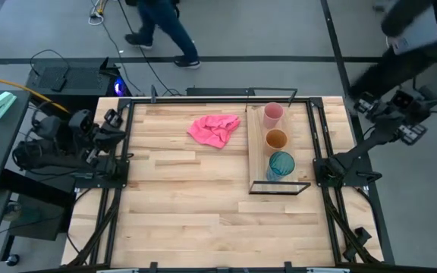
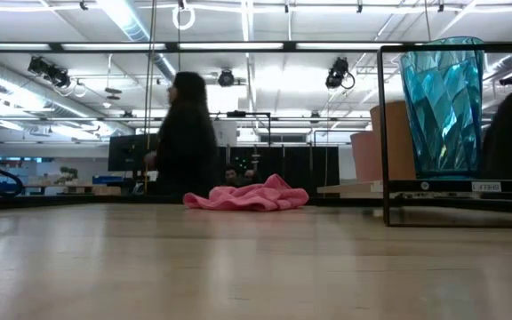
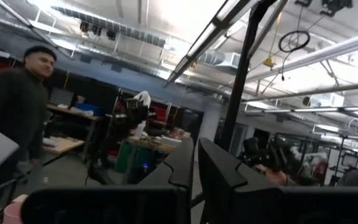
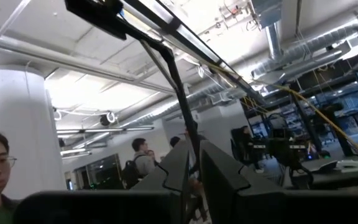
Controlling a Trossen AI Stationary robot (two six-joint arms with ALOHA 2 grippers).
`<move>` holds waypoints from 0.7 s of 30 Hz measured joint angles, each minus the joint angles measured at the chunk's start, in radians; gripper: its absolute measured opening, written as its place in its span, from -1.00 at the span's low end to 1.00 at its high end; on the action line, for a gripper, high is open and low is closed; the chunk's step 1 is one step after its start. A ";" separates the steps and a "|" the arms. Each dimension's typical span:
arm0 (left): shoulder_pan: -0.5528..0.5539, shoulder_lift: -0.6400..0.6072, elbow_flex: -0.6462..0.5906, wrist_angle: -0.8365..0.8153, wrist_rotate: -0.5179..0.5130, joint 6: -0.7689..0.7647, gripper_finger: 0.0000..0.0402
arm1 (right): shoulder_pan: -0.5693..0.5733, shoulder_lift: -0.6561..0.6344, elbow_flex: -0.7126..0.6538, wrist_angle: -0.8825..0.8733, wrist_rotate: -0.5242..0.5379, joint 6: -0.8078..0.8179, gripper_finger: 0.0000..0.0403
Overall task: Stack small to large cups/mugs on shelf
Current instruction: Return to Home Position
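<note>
Three cups stand upright in a row on the pale wood shelf (image 1: 262, 163) at the table's right: the pink cup (image 1: 272, 114) farthest, the orange-brown cup (image 1: 277, 139) in the middle, the teal cup (image 1: 281, 164) nearest. In the low view the teal cup (image 2: 443, 107) stands in front of the orange-brown cup (image 2: 391, 142) and the pink cup (image 2: 361, 156). My left gripper (image 1: 114, 121) is folded back at the table's left edge, shut and empty (image 3: 194, 180). My right gripper (image 1: 364, 102) is off the table's far right corner, slightly open and empty (image 4: 194, 180).
A crumpled pink cloth (image 1: 215, 129) lies on the tabletop left of the shelf. The shelf's black wire frame (image 1: 281, 188) rises at its near end. People move beyond the far edge (image 1: 161, 30) and at the far right (image 1: 408, 38).
</note>
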 joint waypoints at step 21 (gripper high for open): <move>0.000 -0.281 -0.472 0.367 -0.015 -0.084 -0.85 | 0.000 -0.033 -0.426 0.417 -0.002 0.084 -0.76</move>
